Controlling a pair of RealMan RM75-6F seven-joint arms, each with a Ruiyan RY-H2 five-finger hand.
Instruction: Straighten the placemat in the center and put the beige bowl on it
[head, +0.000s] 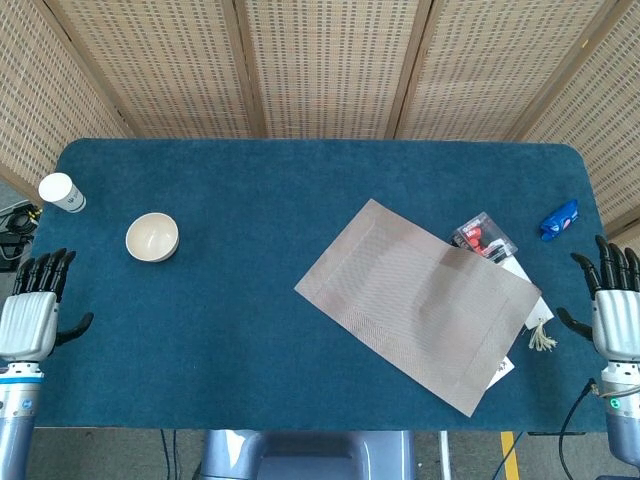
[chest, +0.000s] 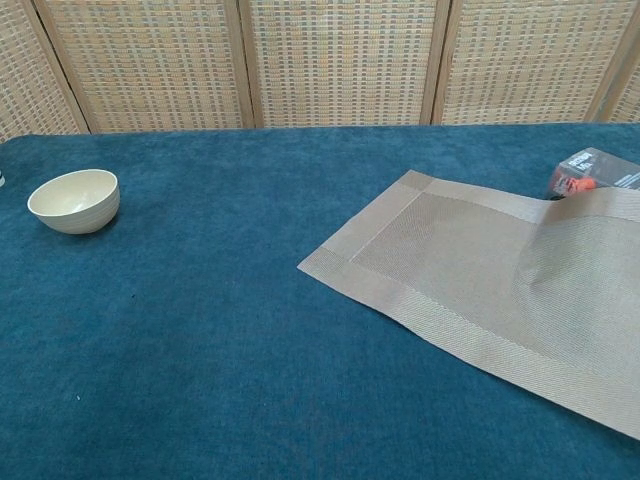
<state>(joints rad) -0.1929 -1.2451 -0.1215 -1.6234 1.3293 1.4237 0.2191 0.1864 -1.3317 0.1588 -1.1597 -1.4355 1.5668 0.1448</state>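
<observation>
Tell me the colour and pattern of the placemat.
The placemat is taupe-brown woven mesh with a lighter border band, clearest in the chest view.

Woven rattan screen (head: 330, 65) behind blue-clothed table (head: 250, 340).

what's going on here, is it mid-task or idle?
Mid-task, nothing held. Both hands, left hand and right hand, sit open at the table edges. The placemat lies skewed, right of center, one corner riding over a small package. The beige bowl sits far left on the table, not on the mat.
</observation>
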